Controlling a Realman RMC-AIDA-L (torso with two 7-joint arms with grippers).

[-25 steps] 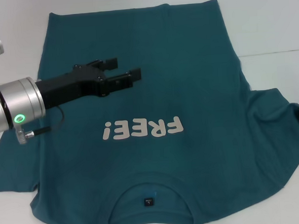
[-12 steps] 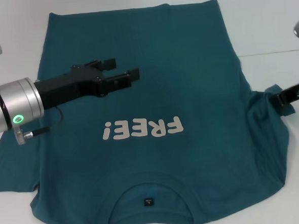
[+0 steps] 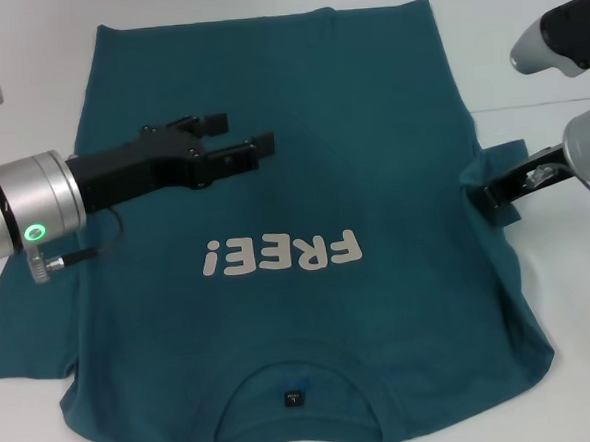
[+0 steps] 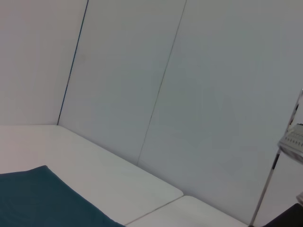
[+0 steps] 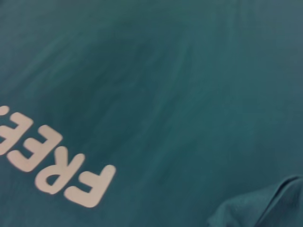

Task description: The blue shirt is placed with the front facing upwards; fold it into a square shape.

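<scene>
I am seeing the blue shirt [image 3: 304, 210] lying face up on the worktop [image 3: 535, 56], barely begun. My right end effector [image 3: 486, 195] is pinching its sleeve, folding it toward the lettering [image 3: 281, 252]. My left end effector [image 3: 238, 142] is hovering above the lettering, fingers parted (holding nothing); every other fold remains.

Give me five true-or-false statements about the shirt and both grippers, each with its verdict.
1. The blue shirt lies print side up. True.
2. The left gripper is above the shirt's body, fingers apart. True.
3. The right gripper is shut on the collar. False: it is shut on the right sleeve.
4. The "FREE!" lettering is covered by a fold. False: it shows fully.
5. The neck label sits inside the collar. True.
</scene>
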